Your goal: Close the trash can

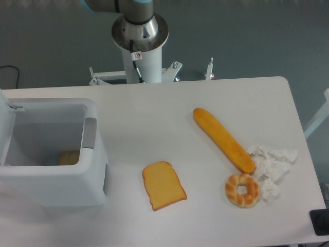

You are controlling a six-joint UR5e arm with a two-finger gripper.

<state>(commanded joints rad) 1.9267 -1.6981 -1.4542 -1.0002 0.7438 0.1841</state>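
Note:
The trash can [56, 180] is a large white boxy bin at the left of the table, and it stands open. Its lid [4, 131] is swung up at the far left edge of the view, mostly cut off. A grey latch [90, 133] sits on the right rim. Inside, at the bottom, lies a small tan food item [68, 157]. Only the arm's base column [140, 46] shows at the top of the view. The gripper is out of view.
On the white table lie a slice of toast [163, 184], a long baguette [223, 139], a bagel [242, 190] and crumpled white paper [271, 163] at the right. A dark object [321, 222] sits at the bottom right corner.

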